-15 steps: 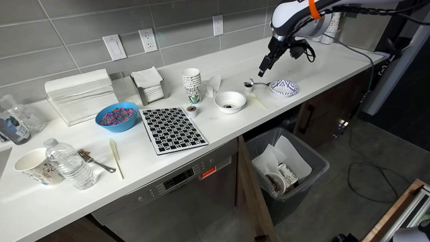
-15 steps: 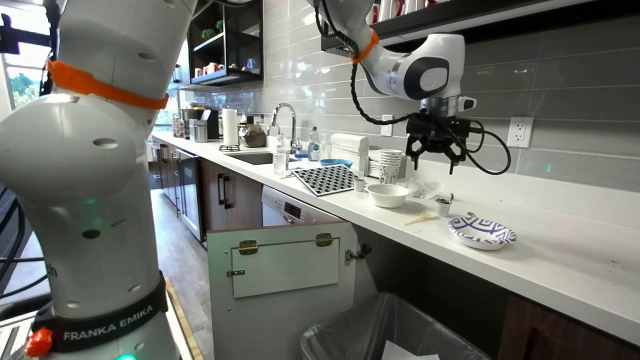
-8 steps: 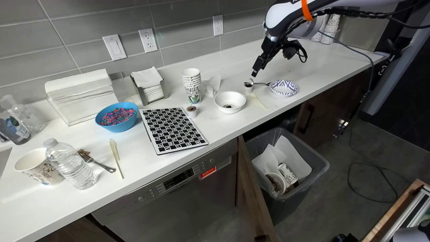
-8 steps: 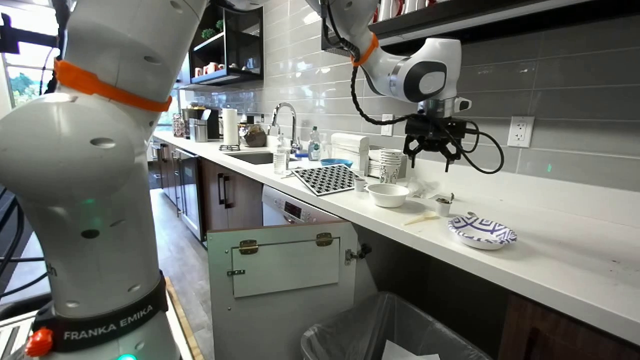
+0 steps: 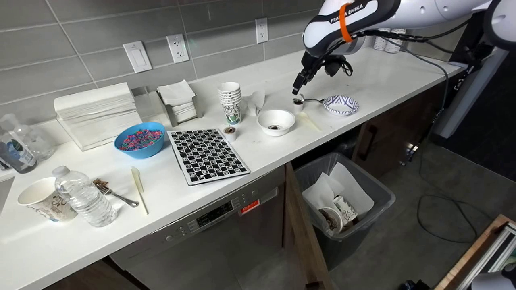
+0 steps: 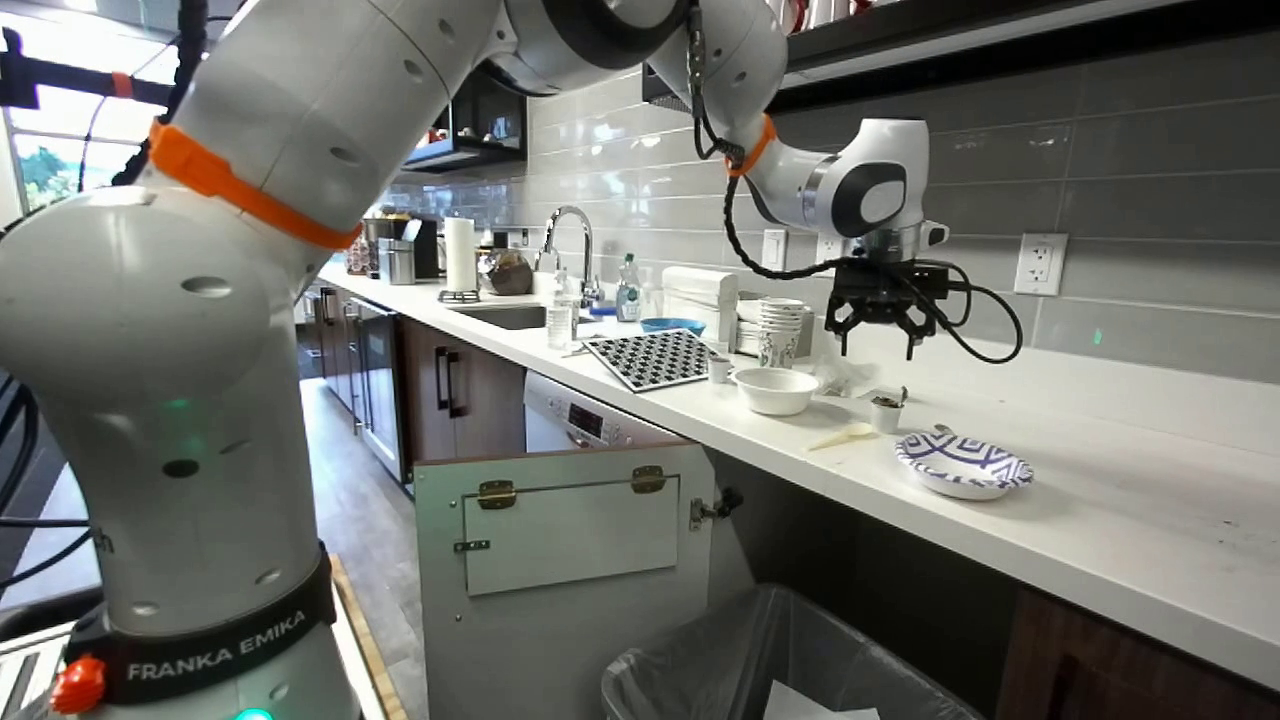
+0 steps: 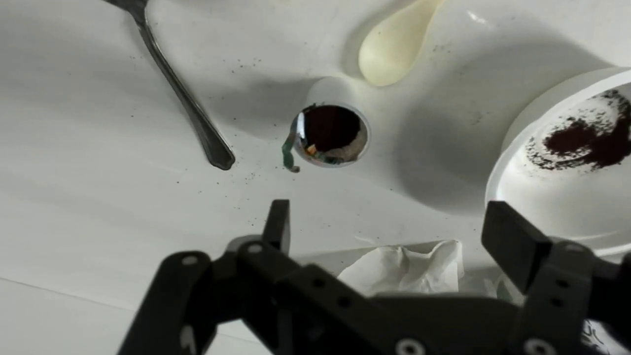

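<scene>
Gripper (image 7: 388, 217): its fingers (image 7: 515, 244) are spread wide, and in both exterior views it is held in the air above the counter (image 5: 258, 151).
Small cup (image 7: 331, 91): it is stood upright on the counter, below the gripper and apart from it; in the wrist view it is seen beyond the fingertips, with dark contents (image 7: 331, 125) held inside.
Torn strip (image 7: 288, 154): it is hung over the rim of the small cup, and is coloured green.
Metal utensil (image 7: 182, 93): it is laid near the small cup; its far end is cut off in the wrist view.
Pale spoon (image 7: 394, 54): it is laid just beside the small cup.
White bowl (image 7: 557, 204): it is set on the side away from the metal utensil, and dark grounds (image 7: 591, 140) are scattered inside.
Patterned bowl (image 5: 341, 108): it is set at the far end of the metal utensil.
Crumpled paper (image 7: 402, 271): it is partly hidden by the gripper in the wrist view; paper cups (image 5: 231, 104) are stacked just beside it.
Checkered board (image 5: 207, 155): it is laid between a blue bowl (image 5: 151, 151) and a second small cup (image 5: 230, 136).
</scene>
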### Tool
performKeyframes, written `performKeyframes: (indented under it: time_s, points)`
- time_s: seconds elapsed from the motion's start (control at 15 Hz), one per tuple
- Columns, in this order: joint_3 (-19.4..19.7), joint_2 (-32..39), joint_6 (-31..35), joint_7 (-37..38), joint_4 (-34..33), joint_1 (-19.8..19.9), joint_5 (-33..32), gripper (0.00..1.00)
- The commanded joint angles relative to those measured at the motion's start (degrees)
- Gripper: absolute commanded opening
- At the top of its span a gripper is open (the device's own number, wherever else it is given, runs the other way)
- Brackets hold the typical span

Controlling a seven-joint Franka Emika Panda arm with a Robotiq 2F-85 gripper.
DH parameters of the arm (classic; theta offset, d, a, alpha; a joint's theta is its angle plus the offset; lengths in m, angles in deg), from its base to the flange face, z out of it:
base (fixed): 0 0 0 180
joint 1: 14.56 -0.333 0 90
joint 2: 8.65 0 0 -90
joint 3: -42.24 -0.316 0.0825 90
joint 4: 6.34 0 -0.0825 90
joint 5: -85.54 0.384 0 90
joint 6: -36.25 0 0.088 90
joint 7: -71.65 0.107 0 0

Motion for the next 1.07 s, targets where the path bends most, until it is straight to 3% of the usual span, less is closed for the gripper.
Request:
performKeyframes:
  time_s: [0.0, 0.4, 0.53, 1.0]
  points:
    - [-0.6, 7.2, -3.4, 1.0, -9.5, -0.1, -3.8, 1.0]
    - [-0.6, 13.1, -8.9, 1.3, -17.1, -1.2, -7.8, 1.0]
    - [-0.4, 16.5, -11.5, 1.7, -22.4, -1.9, -9.0, 1.0]
    - [-0.6, 22.5, -13.7, 0.3, -30.7, -2.5, -11.0, 1.0]
